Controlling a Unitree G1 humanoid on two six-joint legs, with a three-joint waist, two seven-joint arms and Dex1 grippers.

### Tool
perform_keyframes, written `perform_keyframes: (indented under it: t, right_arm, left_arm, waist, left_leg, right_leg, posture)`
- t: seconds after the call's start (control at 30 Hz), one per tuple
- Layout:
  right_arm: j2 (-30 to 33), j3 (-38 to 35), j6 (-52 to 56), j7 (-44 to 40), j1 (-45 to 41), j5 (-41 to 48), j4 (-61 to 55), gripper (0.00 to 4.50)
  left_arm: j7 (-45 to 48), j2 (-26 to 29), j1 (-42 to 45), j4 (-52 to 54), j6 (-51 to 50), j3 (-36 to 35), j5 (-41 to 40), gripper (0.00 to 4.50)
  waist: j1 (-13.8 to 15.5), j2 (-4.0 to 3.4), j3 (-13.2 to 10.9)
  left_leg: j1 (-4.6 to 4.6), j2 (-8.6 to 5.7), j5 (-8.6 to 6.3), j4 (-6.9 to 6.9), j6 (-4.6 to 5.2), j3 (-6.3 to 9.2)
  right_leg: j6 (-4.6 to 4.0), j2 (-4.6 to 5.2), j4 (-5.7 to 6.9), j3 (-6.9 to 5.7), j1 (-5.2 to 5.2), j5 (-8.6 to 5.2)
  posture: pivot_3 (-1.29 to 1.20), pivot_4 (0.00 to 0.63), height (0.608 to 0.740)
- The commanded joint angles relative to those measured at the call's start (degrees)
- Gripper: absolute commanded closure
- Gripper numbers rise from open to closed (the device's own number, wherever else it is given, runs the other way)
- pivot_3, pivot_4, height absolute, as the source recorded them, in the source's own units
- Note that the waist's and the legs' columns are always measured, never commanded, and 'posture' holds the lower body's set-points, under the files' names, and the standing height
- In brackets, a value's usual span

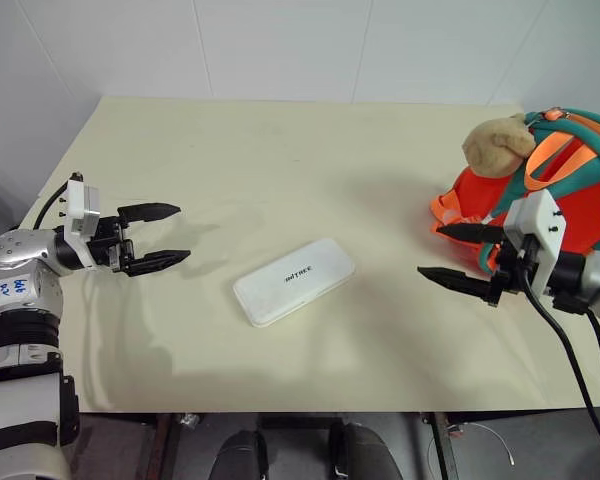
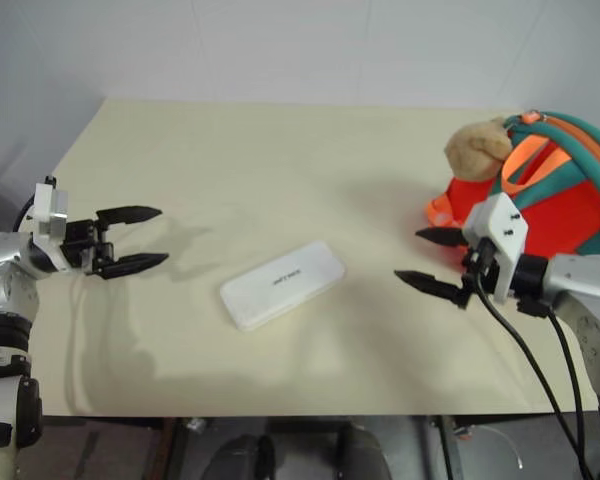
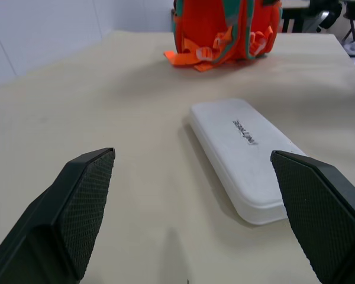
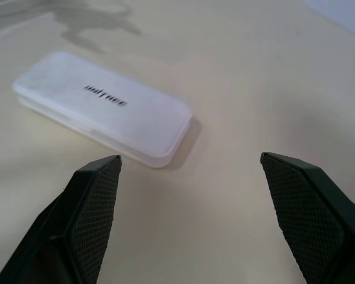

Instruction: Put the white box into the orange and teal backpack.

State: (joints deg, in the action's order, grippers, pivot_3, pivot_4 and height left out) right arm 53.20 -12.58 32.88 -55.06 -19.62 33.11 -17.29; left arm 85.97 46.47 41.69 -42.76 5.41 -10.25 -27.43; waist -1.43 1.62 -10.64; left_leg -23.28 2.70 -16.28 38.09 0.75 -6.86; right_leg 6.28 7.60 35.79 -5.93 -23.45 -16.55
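The white box [image 1: 293,281] lies flat on the cream table [image 1: 280,150], near the front middle, dark lettering facing up. At the table's right edge stands the orange and teal backpack [image 1: 570,190] with a tan plush toy [image 1: 498,143] on top. My left gripper [image 1: 175,235] hovers open to the left of the box, fingers pointing toward it. On the right, my right gripper [image 1: 440,252] is open too, between the box and the backpack, aimed at the box. Both wrist views show the box [image 3: 248,151] [image 4: 103,109] ahead of empty fingers.
A white tiled wall runs behind the table. Black cables [image 1: 570,370] hang from my right wrist past the table's front right corner. The table's front edge [image 1: 310,410] is close below the box.
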Motion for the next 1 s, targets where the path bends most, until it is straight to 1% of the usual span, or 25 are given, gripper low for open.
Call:
perform_keyframes:
  t: [0.03, 0.13, 0.27, 0.3, 0.37, 0.4, 0.5, 0.57, 0.6, 0.63, 0.73, 0.77, 0.8, 0.87, 0.93, 1.0]
  right_arm:
    - [-0.7, 1.8, -1.7, 0.2, -2.3, -1.7, 1.2, 0.02]
    - [-1.6, 3.3, -1.7, 0.6, -4.5, -2.4, 2.5, 0.02]
    - [-2.7, 5.0, -3.0, 0.5, -5.8, -4.2, 3.7, 0.02]
    - [-2.3, 6.2, -3.0, 1.3, -6.0, -5.9, 4.5, 0.19]
    - [-2.4, 7.6, -0.9, 2.5, -5.8, -6.8, 4.3, 0.61]
    - [-3.2, 8.4, -0.6, 3.1, -7.0, -7.5, 5.2, 0.87]
    - [-4.4, 9.7, -1.7, 3.8, -9.2, -9.4, 7.6, 1.99]
    - [-4.6, 9.9, -1.8, 3.7, -9.6, -10.1, 8.1, 2.66]
    - [-4.6, 10.1, -1.7, 3.5, -9.9, -10.4, 8.5, 3.17]
    - [-4.9, 10.9, -1.8, 3.7, -10.7, -11.4, 9.7, 3.36]
    - [-5.7, 12.3, -2.9, 3.8, -12.4, -13.4, 12.3, 4.36]
    - [-6.2, 12.8, -3.6, 3.7, -13.2, -14.1, 13.6, 4.35]
    - [-6.6, 13.2, -4.1, 3.6, -13.8, -14.7, 14.5, 4.38]
    - [-7.7, 14.7, -5.3, 3.1, -15.7, -16.1, 16.9, 4.38]
    - [-9.0, 16.0, -6.4, 2.7, -17.6, -17.2, 19.6, 4.38]
    - [-10.6, 17.7, -6.9, 2.6, -19.7, -18.9, 22.9, 4.38]
  left_arm:
    - [1.6, 0.6, -1.3, 4.2, -2.8, -0.9, -0.7, 0.00]
    - [0.9, 0.2, 0.2, 2.3, -1.9, -0.9, 0.6, 0.00]
    - [0.1, -0.2, 0.5, 2.3, -1.8, -0.3, 1.9, 0.00]
    - [-0.1, 0.0, 0.6, 1.6, -2.2, 0.2, 2.8, 0.19]
    - [0.7, 0.5, -0.7, 1.5, -1.0, 1.4, 4.7, 0.59]
    - [-0.7, 0.5, -1.3, 2.7, -2.2, 1.3, 5.0, 0.84]
    - [-4.1, 0.8, -2.6, 6.4, -5.9, 0.9, 5.3, 1.85]
    - [-4.9, 1.2, -3.8, 8.8, -7.8, 0.6, 5.1, 2.48]
    - [-5.6, 1.4, -4.5, 9.9, -9.0, 0.5, 5.1, 2.95]
    - [-7.4, 1.6, -5.5, 11.8, -10.5, 0.2, 5.2, 3.12]
    - [-11.5, 1.8, -7.7, 16.2, -13.4, -0.9, 5.0, 4.01]
    - [-12.4, 1.9, -8.6, 18.1, -15.2, -1.2, 4.5, 4.31]
    - [-13.2, 2.0, -9.3, 19.6, -16.7, -1.4, 4.1, 4.50]
    - [-15.0, 2.5, -11.8, 23.8, -20.6, -1.7, 3.5, 4.50]
    - [-18.2, 4.0, -14.9, 28.4, -23.7, -0.6, 6.3, 4.50]
    - [-21.4, 4.5, -17.8, 33.7, -29.8, -0.5, 5.9, 4.50]
  waist:
    - [0.0, 0.00, 0.0]
    - [0.0, 0.00, 0.0]
    - [0.0, 0.00, 0.0]
    - [0.0, 0.00, 0.0]
    - [0.0, 0.00, 0.0]
    - [0.0, 0.00, 0.0]
    - [-0.1, 0.00, 0.0]
    - [-0.1, 0.00, 0.0]
    - [-0.1, 0.00, 0.0]
    - [-0.2, 0.00, 0.0]
    - [-0.2, 0.00, 0.0]
    - [-0.2, 0.00, 0.0]
    - [-0.2, -0.01, 0.0]
    - [-0.2, -0.01, 0.0]
    - [-0.4, -0.01, 0.0]
    - [-0.4, -0.02, 0.0]
  left_leg:
    - [0.00, 0.00, 0.00, 0.00, 0.00, 0.00]
    - [-0.02, 0.00, 0.04, -0.01, -0.07, -0.01]
    - [-0.03, -0.01, 0.13, -0.01, -0.23, -0.04]
    - [-0.02, -0.02, 0.13, -0.01, -0.23, -0.04]
    - [-0.03, -0.03, 0.13, -0.01, -0.23, -0.07]
    - [-0.02, -0.03, 0.13, -0.01, -0.24, -0.09]
    - [-0.03, -0.01, 0.14, 0.00, -0.24, -0.08]
    - [-0.03, 0.01, 0.14, -0.02, -0.24, -0.05]
    - [-0.03, 0.02, 0.14, -0.03, -0.25, -0.05]
    - [-0.02, 0.02, 0.14, -0.04, -0.25, -0.05]
    - [-0.01, 0.03, 0.14, -0.05, -0.26, -0.04]
    - [-0.01, 0.02, 0.14, -0.05, -0.26, -0.04]
    - [-0.01, 0.04, 0.14, -0.04, -0.26, -0.04]
    - [-0.01, 0.04, 0.15, -0.04, -0.27, -0.05]
    - [-0.01, 0.07, 0.15, -0.05, -0.27, -0.04]
    - [0.00, 0.07, 0.15, -0.07, -0.28, -0.01]
  right_leg:
    - [0.00, 0.00, 0.01, 0.00, 0.00, 0.00]
    - [0.00, 0.00, 0.00, 0.00, -0.03, 0.00]
    - [0.00, 0.00, 0.00, 0.00, -0.03, 0.00]
    - [0.00, -0.01, -0.01, 0.00, -0.02, 0.00]
    - [0.00, 0.00, -0.01, 0.00, -0.02, 0.00]
    - [0.00, 0.00, -0.01, 0.00, -0.03, 0.00]
    - [0.00, 0.01, 0.03, 0.02, -0.06, 0.00]
    - [0.00, 0.00, 0.04, 0.03, -0.07, 0.00]
    - [0.00, 0.00, 0.03, 0.04, -0.07, 0.00]
    - [0.00, 0.00, 0.02, 0.03, -0.07, 0.00]
    - [0.00, 0.00, 0.01, 0.10, -0.09, 0.00]
    - [0.00, 0.01, 0.02, 0.09, -0.09, 0.00]
    - [0.00, 0.01, 0.02, 0.09, -0.09, 0.00]
    - [0.00, 0.01, 0.04, 0.10, -0.10, 0.00]
    - [0.00, 0.02, 0.04, 0.11, -0.10, 0.00]
    - [0.00, 0.02, 0.04, 0.16, -0.14, 0.00]
  posture:
    - [0.00, 0.150, 0.740]
    - [0.00, 0.150, 0.740]
    - [0.00, 0.150, 0.740]
    - [0.00, 0.150, 0.740]
    - [0.00, 0.150, 0.740]
    - [0.00, 0.150, 0.740]
    - [0.00, 0.150, 0.740]
    - [0.00, 0.150, 0.740]
    - [0.00, 0.150, 0.740]
    - [0.00, 0.150, 0.740]
    - [0.00, 0.150, 0.740]
    - [0.00, 0.150, 0.740]
    - [0.00, 0.150, 0.740]
    - [0.00, 0.150, 0.740]
    - [0.00, 0.150, 0.740]
    - [0.00, 0.150, 0.740]
